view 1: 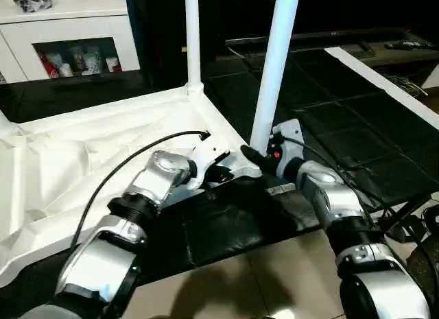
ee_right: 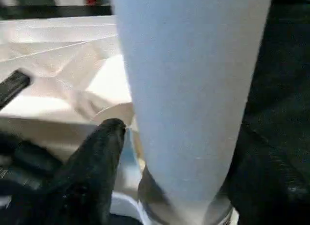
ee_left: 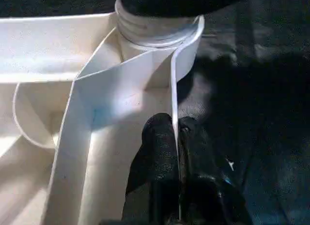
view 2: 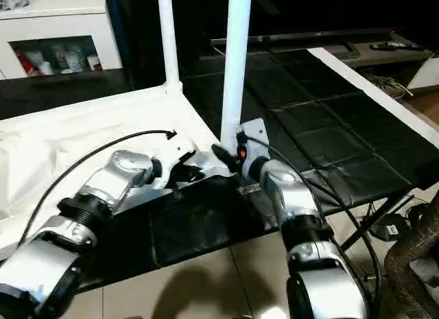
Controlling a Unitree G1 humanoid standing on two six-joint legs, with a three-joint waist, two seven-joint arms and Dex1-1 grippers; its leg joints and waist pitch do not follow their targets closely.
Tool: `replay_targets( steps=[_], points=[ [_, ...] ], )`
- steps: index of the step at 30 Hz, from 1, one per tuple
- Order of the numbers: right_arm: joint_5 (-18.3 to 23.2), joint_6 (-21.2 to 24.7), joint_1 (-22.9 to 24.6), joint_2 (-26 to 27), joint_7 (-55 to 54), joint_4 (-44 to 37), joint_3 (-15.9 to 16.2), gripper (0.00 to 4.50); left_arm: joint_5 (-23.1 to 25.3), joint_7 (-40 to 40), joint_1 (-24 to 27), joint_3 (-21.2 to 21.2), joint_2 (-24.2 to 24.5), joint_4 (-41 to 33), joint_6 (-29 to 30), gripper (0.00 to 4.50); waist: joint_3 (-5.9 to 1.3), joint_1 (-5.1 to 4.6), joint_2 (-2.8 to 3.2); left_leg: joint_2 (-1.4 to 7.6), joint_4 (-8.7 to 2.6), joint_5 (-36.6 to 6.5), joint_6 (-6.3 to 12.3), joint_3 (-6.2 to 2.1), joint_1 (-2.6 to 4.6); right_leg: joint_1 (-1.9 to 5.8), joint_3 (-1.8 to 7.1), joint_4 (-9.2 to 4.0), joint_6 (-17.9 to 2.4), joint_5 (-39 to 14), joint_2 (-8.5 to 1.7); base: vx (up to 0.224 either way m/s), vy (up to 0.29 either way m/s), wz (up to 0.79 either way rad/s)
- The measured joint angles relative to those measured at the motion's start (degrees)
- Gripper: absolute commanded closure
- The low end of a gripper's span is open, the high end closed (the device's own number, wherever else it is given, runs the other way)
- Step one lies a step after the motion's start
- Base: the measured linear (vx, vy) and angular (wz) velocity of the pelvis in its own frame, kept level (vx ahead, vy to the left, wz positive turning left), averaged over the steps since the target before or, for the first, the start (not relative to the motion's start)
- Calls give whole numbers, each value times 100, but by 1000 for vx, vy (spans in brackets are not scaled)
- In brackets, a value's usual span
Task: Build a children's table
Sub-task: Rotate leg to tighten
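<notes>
White leg point(view 1: 274, 65) in right hand point(view 1: 255, 156)

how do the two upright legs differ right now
The near leg stands at the table's corner by the grippers, with the right gripper around its base; the far leg stands at the corner behind it, with no gripper on it. The near leg tilts slightly, while the far leg looks straight. The left gripper pinches the frame wall beside the near leg's socket. Both are white, round and point upward.
</notes>
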Motion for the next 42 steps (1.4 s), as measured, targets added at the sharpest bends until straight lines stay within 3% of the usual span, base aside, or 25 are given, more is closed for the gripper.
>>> replay_targets(
  steps=[7, 10, 15, 17, 23, 35, 42],
  points=[
    [362, -72, 429, -766, 1883, -457, 294, 54, -53, -1161, 166, -115, 495, -17, -834, 450, 2, 95, 2, 11, 1, 1, 1, -2, 2, -4, -4, 0, -3, -1, 0, 0, 0, 0],
    [424, -38, 487, -1182, 2755, -632, 500, 23, -141, -1783, 205, -233, 697, -23, -1149, 450, 4, 193, 4, 15, 11, 1, 2, -5, 0, -4, 0, 0, -5, 0, -2, 0, 0, 0],
    [458, -83, 472, -1563, 3790, -696, 695, 23, -184, -2496, 236, -352, 892, -22, -1517, 450, 4, 300, 4, 15, 23, 1, 2, -6, -4, -1, 2, 2, -5, 1, -3, 0, 0, 0],
    [549, -56, 457, -1629, 4133, -696, 739, 60, -182, -2706, 239, -389, 946, -18, -1645, 450, 4, 336, 4, 17, 25, 1, 2, -8, -3, -2, 1, 7, -5, 0, -2, 0, 0, 0],
    [602, -32, 358, -1627, 4687, -645, 1056, 94, -114, -2889, 236, -535, 975, -3, -1983, 450, 6, 364, 0, 16, 37, 1, 2, -8, -4, 5, 3, 10, -5, 0, -5, 0, 0, 0],
    [603, 83, 259, -1628, 4865, -587, 1064, 210, -80, -3024, 191, -570, 972, 138, -2239, 450, 6, 385, 0, 16, 39, 1, 2, -10, -7, 6, 3, 11, -3, -1, -5, 0, 0, 0],
    [592, 86, 270, -1661, 4855, -583, 1058, 243, -38, -2992, 111, -575, 895, 284, -2251, 450, 5, 408, 1, 16, 46, 1, 3, -10, -6, 13, 4, 13, -3, -1, -8, 0, 0, 0]
  ],
)
